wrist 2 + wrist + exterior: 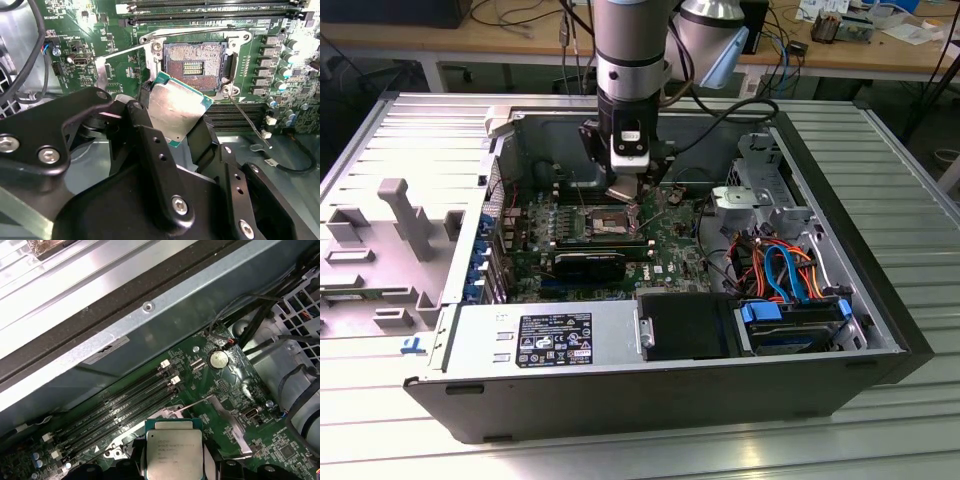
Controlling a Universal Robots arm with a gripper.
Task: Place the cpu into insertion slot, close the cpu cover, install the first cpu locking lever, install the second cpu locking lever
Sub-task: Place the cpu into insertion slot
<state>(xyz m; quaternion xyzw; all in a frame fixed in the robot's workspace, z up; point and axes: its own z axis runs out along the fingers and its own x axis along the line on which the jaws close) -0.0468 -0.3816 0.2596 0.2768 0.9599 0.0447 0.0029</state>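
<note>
Gripper (176, 131) pinches the cpu (177, 105) by two opposite edges, metal top showing in both wrist views, and holds it close to the insertion slot (197, 62), whose dark pin field lies bare on the green motherboard (90, 30). To seat it well, I judge the chip should be squared to the silver rim, kept level, and lowered straight and gently without sliding, since the pins look easy to bend.

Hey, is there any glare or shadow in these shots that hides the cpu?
No. Second wrist view: the cpu has only a soft sheen. First wrist view: the ribbed table is washed out white, the cpu evenly lit. Exterior view: even light, dimmer inside the case.
</note>
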